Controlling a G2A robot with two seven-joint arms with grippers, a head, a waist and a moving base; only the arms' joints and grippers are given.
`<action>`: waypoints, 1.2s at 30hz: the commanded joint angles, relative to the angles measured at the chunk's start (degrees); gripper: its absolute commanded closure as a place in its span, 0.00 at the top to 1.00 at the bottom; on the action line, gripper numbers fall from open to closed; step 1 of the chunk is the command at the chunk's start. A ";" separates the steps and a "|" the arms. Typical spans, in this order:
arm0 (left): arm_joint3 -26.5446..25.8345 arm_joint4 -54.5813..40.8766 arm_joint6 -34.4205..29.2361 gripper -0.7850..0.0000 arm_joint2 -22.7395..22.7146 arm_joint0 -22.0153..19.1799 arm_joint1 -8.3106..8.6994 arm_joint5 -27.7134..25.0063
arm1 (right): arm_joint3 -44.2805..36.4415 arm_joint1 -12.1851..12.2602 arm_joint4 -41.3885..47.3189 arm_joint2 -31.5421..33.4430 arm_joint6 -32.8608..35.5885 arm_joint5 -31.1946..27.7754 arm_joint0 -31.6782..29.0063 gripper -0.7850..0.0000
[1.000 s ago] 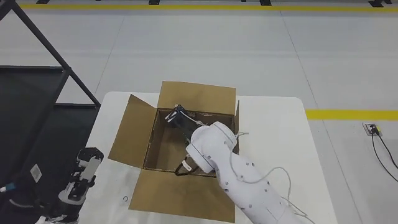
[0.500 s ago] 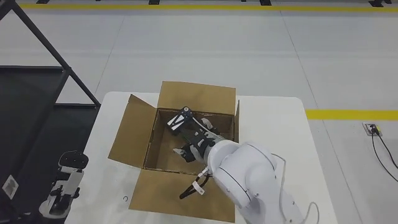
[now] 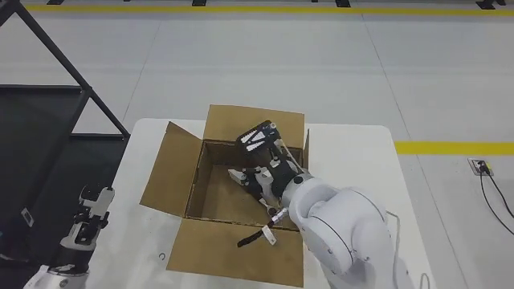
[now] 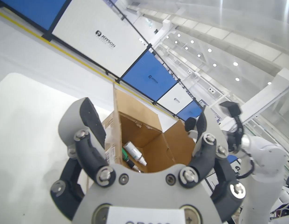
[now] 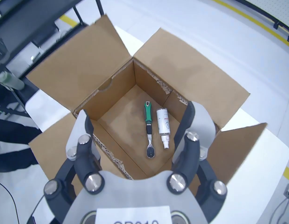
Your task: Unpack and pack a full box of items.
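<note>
An open cardboard box (image 3: 249, 122) stands on the white table (image 3: 353, 152) with all flaps folded out. On its floor lie a green-handled ratchet (image 5: 148, 129) and a white spray bottle (image 5: 163, 124), side by side near one wall. My right gripper (image 5: 139, 117) hangs open and empty above the box's mouth, and shows over the box interior (image 3: 249, 181) in the top view. My left gripper (image 4: 146, 120) is open and empty, held beside the table's left edge (image 3: 95, 199) and facing the box (image 4: 139, 127). Past its flap the bottle (image 4: 135, 152) shows.
A black metal rack (image 3: 48, 128) stands left of the table, close to the left arm. The box flaps (image 3: 233, 250) spread over the table's front and left. Bare table (image 3: 361, 177) lies right of the box.
The right arm has swung rightward and its wrist has risen over the box's far side. The left gripper has shifted a little at the table's left edge.
</note>
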 commanded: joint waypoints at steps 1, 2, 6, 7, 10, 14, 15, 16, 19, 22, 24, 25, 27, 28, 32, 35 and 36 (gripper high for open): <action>1.07 -0.06 -3.36 1.00 0.58 -1.09 0.20 0.64 | -3.35 0.21 0.18 2.43 0.01 1.35 -1.23 0.00; 1.60 -0.47 -4.26 1.00 0.78 -1.74 0.26 0.68 | -4.91 0.34 0.20 3.78 0.28 2.03 -1.96 0.00; 3.11 -1.30 -9.90 0.38 2.23 -3.62 0.63 -0.27 | -9.13 0.86 2.97 10.35 2.28 4.23 -4.88 0.00; 3.41 -0.72 -10.43 0.25 2.47 -4.05 0.69 -0.29 | -9.82 0.99 4.40 12.04 2.58 4.33 -5.55 0.00; 4.08 0.01 -11.25 0.07 3.72 -5.26 0.76 0.40 | -10.63 1.47 7.10 17.05 4.18 4.24 -7.15 0.00; 3.62 0.73 -11.99 0.00 4.81 -6.06 0.86 -0.12 | -8.00 2.12 10.95 22.50 7.94 4.06 -7.59 0.00; 3.28 0.89 -12.35 0.00 5.11 -6.05 0.88 -0.39 | -6.73 2.29 11.20 23.81 8.31 4.29 -7.28 0.00; 2.95 1.17 -12.66 0.00 5.33 -6.03 0.91 -0.55 | -5.13 2.44 11.99 24.62 8.86 4.26 -6.99 0.00; 1.57 1.84 -13.58 0.00 6.25 -5.95 0.98 -0.92 | -0.35 2.91 15.00 26.23 10.29 2.64 -5.82 0.00; 0.56 2.66 -14.67 0.00 7.49 -6.03 1.05 -0.72 | 2.90 3.31 16.67 25.96 10.81 0.81 -5.01 0.00; 0.42 3.59 -15.46 0.00 8.53 -6.46 1.10 -0.25 | 4.24 3.54 17.15 25.13 11.00 -0.08 -4.61 0.00; 0.55 4.03 -15.75 0.00 9.14 -6.79 1.11 0.06 | 4.71 3.64 17.54 24.61 11.14 -0.56 -4.45 0.00; 0.95 4.64 -16.27 0.00 10.45 -7.59 1.13 0.58 | 5.32 3.82 18.06 23.60 11.17 -1.21 -4.27 0.00; 1.19 5.11 -16.68 0.00 11.14 -8.02 1.15 0.90 | 5.58 3.91 18.61 22.98 11.30 -1.85 -4.19 0.00; 1.86 6.09 -17.85 0.00 13.89 -9.54 1.16 1.74 | 6.23 4.24 21.45 21.35 10.78 -3.46 -4.24 0.00; 2.96 4.96 -18.83 0.00 16.34 -11.00 1.09 2.89 | 7.31 4.45 22.28 20.16 8.49 -3.90 -4.36 0.00; 3.51 4.68 -19.24 0.00 17.21 -11.71 1.06 3.32 | 7.71 4.47 22.28 19.44 7.35 -3.67 -4.37 0.00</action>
